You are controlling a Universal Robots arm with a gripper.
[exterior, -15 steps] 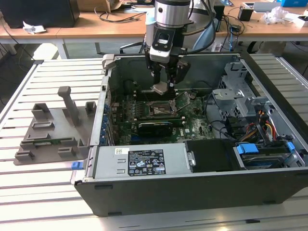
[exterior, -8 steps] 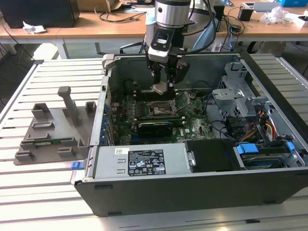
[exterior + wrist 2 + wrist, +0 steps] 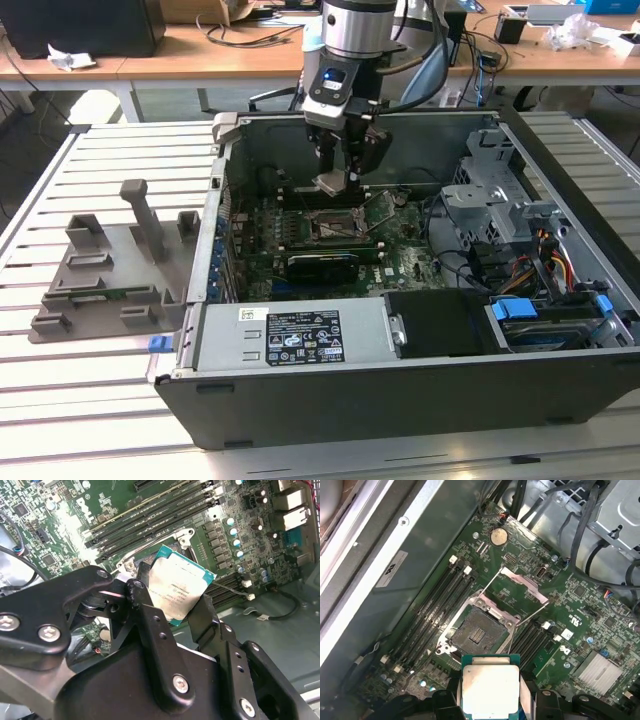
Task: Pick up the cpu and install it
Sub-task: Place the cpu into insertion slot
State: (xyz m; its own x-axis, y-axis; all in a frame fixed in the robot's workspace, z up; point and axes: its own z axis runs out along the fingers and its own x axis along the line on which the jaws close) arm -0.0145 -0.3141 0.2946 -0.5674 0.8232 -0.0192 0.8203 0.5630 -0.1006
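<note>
gripper (image 3: 175, 605) clamped on the cpu (image 3: 180, 592) by two opposite edges | cpu aloft inside the computer case (image 3: 400, 410), just over the open CPU socket (image 3: 479, 632) — not seated | my read: chip looks turned against the CPU socket frame — square it, keep it level

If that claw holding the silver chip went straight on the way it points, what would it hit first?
Probably the open socket on the motherboard. The gripper, shut on the cpu, points down roughly at it, though depth is unclear.

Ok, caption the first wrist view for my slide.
Gripper holds the cpu over the motherboard, near its open, empty socket.
</note>
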